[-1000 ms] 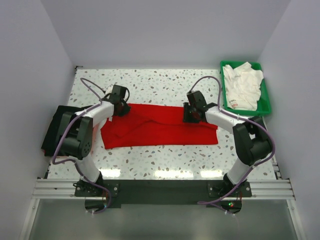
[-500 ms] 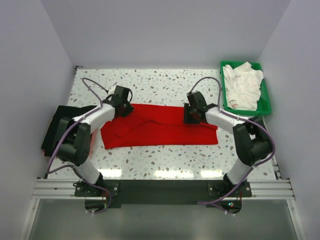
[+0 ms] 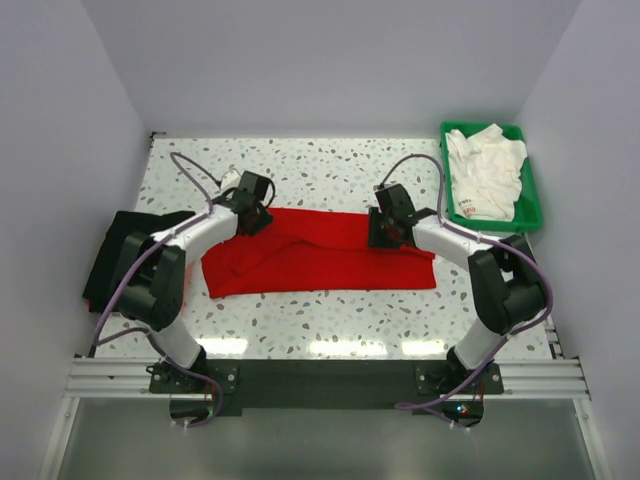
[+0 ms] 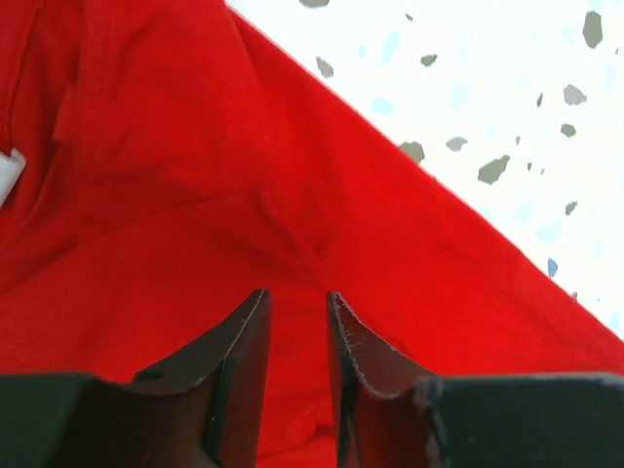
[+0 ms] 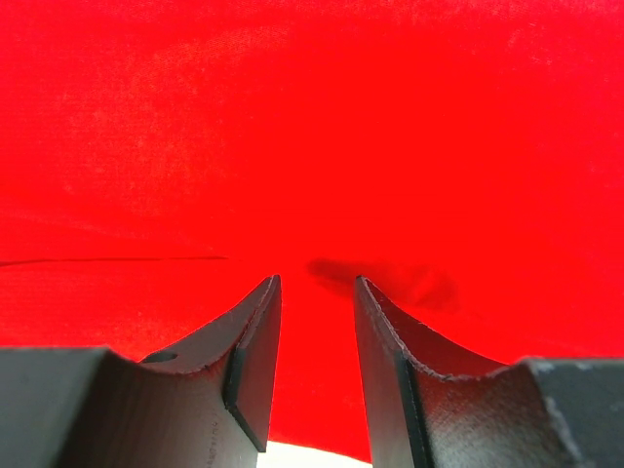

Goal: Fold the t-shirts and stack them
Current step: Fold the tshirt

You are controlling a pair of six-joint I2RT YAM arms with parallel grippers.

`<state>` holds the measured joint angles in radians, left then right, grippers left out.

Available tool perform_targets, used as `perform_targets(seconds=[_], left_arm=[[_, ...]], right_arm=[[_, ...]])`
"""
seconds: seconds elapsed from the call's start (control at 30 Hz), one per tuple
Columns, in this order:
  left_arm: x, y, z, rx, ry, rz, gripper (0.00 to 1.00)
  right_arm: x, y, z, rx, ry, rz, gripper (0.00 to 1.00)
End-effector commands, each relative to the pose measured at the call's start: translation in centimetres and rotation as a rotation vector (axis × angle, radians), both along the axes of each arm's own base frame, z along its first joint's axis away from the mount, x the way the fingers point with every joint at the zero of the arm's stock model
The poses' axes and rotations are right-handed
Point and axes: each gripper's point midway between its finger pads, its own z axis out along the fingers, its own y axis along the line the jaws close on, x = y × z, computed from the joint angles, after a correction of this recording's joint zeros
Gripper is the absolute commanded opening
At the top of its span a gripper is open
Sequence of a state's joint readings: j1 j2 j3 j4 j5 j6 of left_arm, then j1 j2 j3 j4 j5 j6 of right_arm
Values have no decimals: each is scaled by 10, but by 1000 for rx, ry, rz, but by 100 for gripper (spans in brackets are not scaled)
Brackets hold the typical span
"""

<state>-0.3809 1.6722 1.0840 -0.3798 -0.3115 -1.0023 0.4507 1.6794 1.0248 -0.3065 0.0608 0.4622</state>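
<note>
One red t-shirt [image 3: 320, 258] is spread as a long band across the middle of the speckled table [image 3: 330, 165], wrinkled on its left half, probably laid flat so that its edges can be reached from both sides. The left gripper [image 4: 297, 294] is placed at the shirt's far-left corner. Its jaws are seen parted by a narrow gap with only flat cloth beneath, so nothing is judged to be pinched. A white neck label [image 4: 8, 175] is glimpsed at the picture's left edge, so the collar end is taken to be on this side. The right gripper [image 5: 317, 280] is set in from the far edge, toward the shirt's right end. Its jaws are likewise parted, with the tips low over smooth red fabric and no fold caught between them. The two pincers are spaced well apart over the cloth, which suggests that the cloth is to be picked up at two points and brought toward the near side. A black t-shirt [image 3: 115, 255] is parked at the table's left edge, apparently as the stacking spot. White t-shirts [image 3: 485, 170] are heaped in the green tray [image 3: 530, 195] at far right, not yet folded. The task is judged early, with a clean two-point grasp needed next. Uneven lifting or a slipped corner is the main risk.
</note>
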Motion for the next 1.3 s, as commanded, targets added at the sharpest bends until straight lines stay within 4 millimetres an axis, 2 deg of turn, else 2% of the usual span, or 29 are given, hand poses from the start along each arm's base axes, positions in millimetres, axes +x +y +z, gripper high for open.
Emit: perform_targets(seconds=[0.0,0.13,0.3,0.83,1.0,1.23,1.27], left_arm=[[20,13,6,67,-12,82,36],[33,16,2,92,8,104,38],[38,25,1,111,21,135,38],[37,26,-20,124,87,146,35],[34,24,-22,115,94,141,23],[25,19,-10,66,58,117,0],[24,18,-8,59,54,111,0]], right_arm=[[7,-2,17,8,-64,2,39],[8,-1,18,9,-67,2,39],[8,-1,16,8,-61,3,40],[8,0,12,8,-48,10,39],[7,0,12,8,-47,10,39],[7,0,12,10,-46,9,39],[7,0,13,10,-47,9,39]])
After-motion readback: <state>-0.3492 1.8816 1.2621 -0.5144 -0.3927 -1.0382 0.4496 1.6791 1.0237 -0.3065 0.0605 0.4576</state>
